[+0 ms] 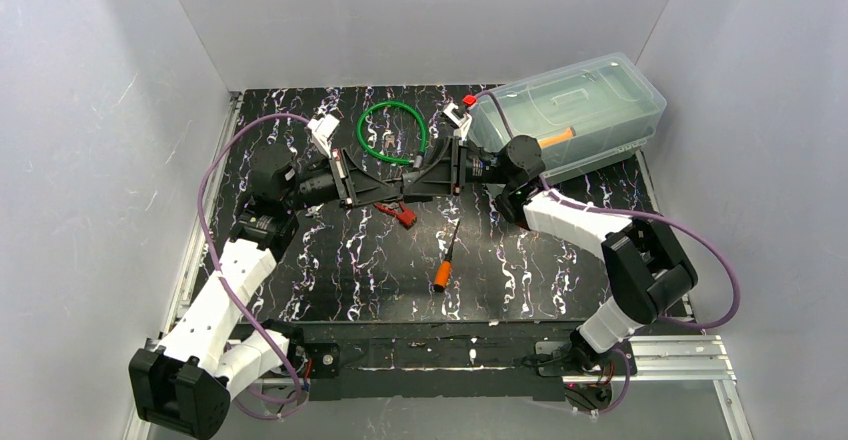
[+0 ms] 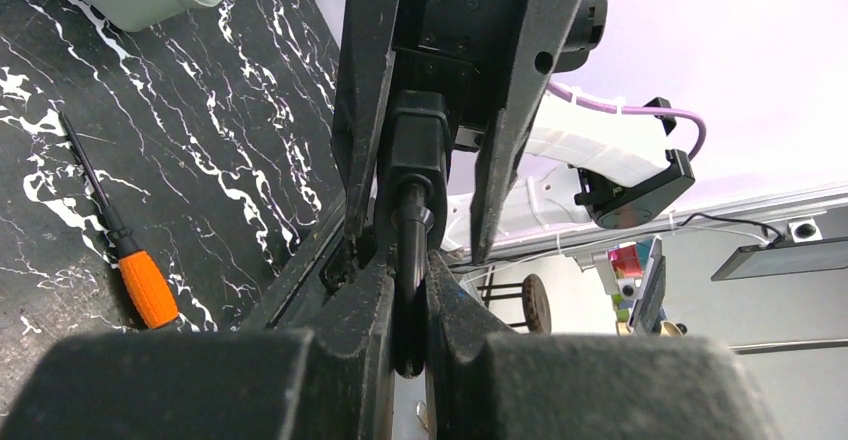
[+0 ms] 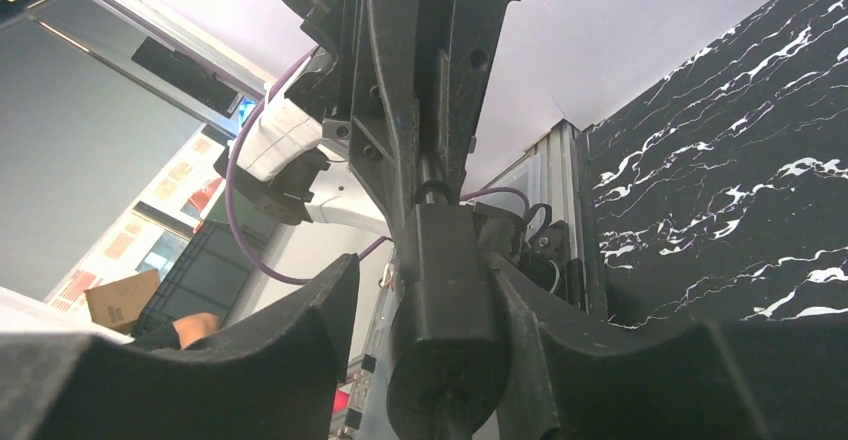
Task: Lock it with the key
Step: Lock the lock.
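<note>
The left gripper (image 2: 408, 285) is clenched on the black shaft (image 2: 411, 222) entering the lock body (image 2: 412, 150), which is flanked loosely by the released right gripper (image 3: 425, 295). The red key (image 1: 402, 214) is seen lying under the lock body; unclamped, that body could be dropped.

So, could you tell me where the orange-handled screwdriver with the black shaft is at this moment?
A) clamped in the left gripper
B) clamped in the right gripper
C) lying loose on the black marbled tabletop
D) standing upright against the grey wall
C: the orange-handled screwdriver lies flat on the black marbled tabletop, apart from the left gripper and the right gripper.
</note>
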You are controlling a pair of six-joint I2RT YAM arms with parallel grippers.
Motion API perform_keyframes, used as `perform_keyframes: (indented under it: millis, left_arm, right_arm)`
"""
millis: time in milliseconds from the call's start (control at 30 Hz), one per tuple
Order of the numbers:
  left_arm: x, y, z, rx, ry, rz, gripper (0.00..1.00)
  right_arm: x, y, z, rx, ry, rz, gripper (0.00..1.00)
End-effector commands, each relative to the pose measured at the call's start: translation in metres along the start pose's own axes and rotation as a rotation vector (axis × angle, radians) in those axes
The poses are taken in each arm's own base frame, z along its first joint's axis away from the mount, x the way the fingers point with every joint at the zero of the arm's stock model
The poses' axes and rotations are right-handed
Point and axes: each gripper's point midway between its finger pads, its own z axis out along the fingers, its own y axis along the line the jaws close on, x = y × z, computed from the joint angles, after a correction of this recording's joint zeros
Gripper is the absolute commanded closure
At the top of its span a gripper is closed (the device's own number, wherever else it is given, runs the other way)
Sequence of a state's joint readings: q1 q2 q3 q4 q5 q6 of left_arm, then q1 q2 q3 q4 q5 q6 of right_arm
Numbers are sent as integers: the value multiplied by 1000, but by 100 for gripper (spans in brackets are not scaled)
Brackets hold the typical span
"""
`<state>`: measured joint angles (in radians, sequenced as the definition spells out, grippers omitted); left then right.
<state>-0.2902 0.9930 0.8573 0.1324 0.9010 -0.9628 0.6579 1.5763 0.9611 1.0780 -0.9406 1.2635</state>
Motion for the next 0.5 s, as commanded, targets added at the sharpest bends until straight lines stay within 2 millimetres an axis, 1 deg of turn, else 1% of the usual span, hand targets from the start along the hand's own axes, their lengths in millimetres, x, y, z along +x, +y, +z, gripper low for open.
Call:
perform_keyframes:
  millis: [0,67,233,267,333,367,400,467]
  left_arm:
    - [-14,1,7,1,-63,34,100]
    - [-13,1,8,5,-55,44,100]
    - [-7,-2,4,25,-31,92,100]
    - [-6,-4,2,28,-27,108,97]
    - [-4,-6,-3,30,-18,132,77]
    - [-4,-6,-6,27,-16,135,69]
    - [-4,-6,-10,24,-17,140,63]
    - [-6,-6,-17,17,-12,166,59]
  right_arm:
    - [-8,39,15,-118,2,-117,50]
    - [-8,40,15,-119,2,-119,60]
    - [-10,40,13,-116,-2,-134,97]
    - [-12,40,11,-113,-8,-138,98]
    - [-19,40,7,-105,-26,-147,99]
    - [-23,40,4,-103,-38,-149,99]
    - [-28,41,1,-102,-53,-149,99]
    - [-35,46,-4,-114,-76,-155,99]
